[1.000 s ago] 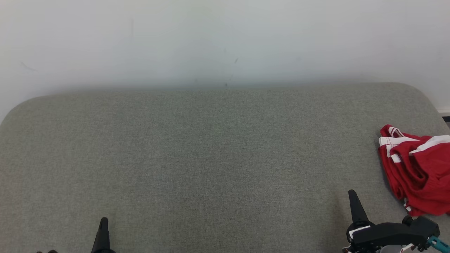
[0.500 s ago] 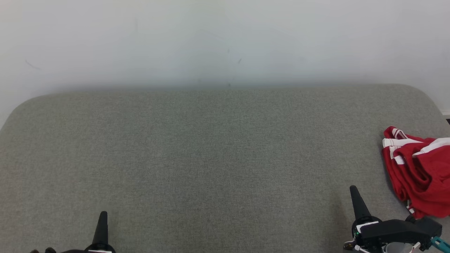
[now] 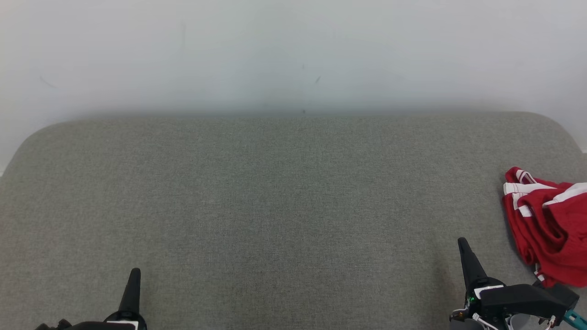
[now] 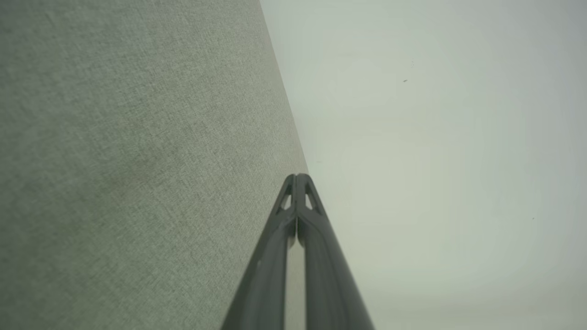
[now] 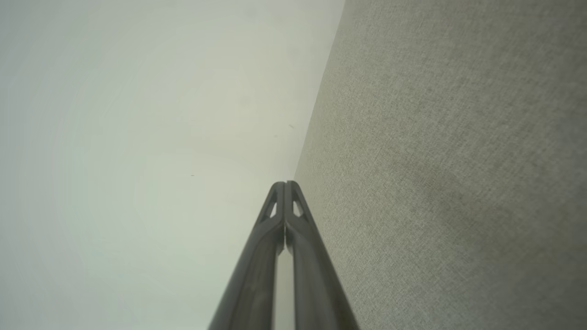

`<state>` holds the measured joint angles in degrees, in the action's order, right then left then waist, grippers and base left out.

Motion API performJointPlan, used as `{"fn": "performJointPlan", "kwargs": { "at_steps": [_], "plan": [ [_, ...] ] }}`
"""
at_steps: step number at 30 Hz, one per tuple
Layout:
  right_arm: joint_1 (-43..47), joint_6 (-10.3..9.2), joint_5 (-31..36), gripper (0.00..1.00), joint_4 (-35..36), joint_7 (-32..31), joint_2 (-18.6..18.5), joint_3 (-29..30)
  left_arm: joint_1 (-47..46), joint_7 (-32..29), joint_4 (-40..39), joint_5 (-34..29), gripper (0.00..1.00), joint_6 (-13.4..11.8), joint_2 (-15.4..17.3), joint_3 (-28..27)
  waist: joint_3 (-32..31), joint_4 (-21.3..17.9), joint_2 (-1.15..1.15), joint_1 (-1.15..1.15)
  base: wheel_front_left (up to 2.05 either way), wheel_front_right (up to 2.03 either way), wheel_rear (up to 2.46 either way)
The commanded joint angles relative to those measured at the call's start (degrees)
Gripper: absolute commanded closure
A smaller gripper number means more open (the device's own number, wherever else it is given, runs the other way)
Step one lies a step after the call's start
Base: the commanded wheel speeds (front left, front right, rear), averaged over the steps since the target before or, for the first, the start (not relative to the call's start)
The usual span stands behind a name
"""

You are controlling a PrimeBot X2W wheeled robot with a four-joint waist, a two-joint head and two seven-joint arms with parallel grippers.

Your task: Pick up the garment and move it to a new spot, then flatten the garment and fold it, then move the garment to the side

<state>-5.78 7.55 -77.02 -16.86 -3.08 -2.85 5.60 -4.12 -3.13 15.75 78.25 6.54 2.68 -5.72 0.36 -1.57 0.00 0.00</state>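
The garment (image 3: 550, 224) is a red piece with white stripes, lying loosely folded at the right edge of the grey fabric surface (image 3: 284, 197), partly cut off by the head view's border. My right gripper (image 3: 462, 243) stands at the lower right, a little left of the garment and apart from it, shut with nothing in it. At the lower left my left gripper (image 3: 135, 272) is also shut and empty, far from the garment. Each wrist view shows its own fingers pressed together: left gripper (image 4: 296, 176), right gripper (image 5: 285, 183).
A pale wall (image 3: 293, 55) rises right behind the grey surface. The surface has rounded far corners and stretches wide between the two grippers. In the wrist views the wall (image 4: 435, 160) and fabric (image 5: 449, 160) meet along a slanted line.
The head camera has shifted slightly, so the whole scene slid right and down. Both grippers reach a little further up the view. The garment lies as before.
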Motion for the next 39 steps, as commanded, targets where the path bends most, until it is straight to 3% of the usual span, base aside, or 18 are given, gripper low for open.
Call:
{"fn": "performJointPlan", "kwargs": {
  "at_steps": [1,31,39],
  "plan": [
    [-0.55,-0.09,-1.39,1.0,0.63,-0.35,-0.04,0.15,-1.08,-0.25,-0.6,1.23,1.0,0.17,0.27,-0.21,-0.01,0.05,0.0,0.0,0.0,0.0,0.0],
    [-0.66,-0.12,-15.25,1.0,2.95,-3.56,-0.03,0.97,-2.37,-3.54,-1.82,13.88,1.0,1.14,0.31,-0.92,-0.18,1.5,0.0,0.0,0.0,0.0,0.0],
    [-0.64,-0.12,-15.44,1.0,2.98,-3.65,-0.03,0.99,-2.43,-3.53,-1.82,14.32,1.0,1.01,0.31,-0.96,-0.19,1.57,0.0,0.0,0.0,0.0,0.0]
  ]
}}
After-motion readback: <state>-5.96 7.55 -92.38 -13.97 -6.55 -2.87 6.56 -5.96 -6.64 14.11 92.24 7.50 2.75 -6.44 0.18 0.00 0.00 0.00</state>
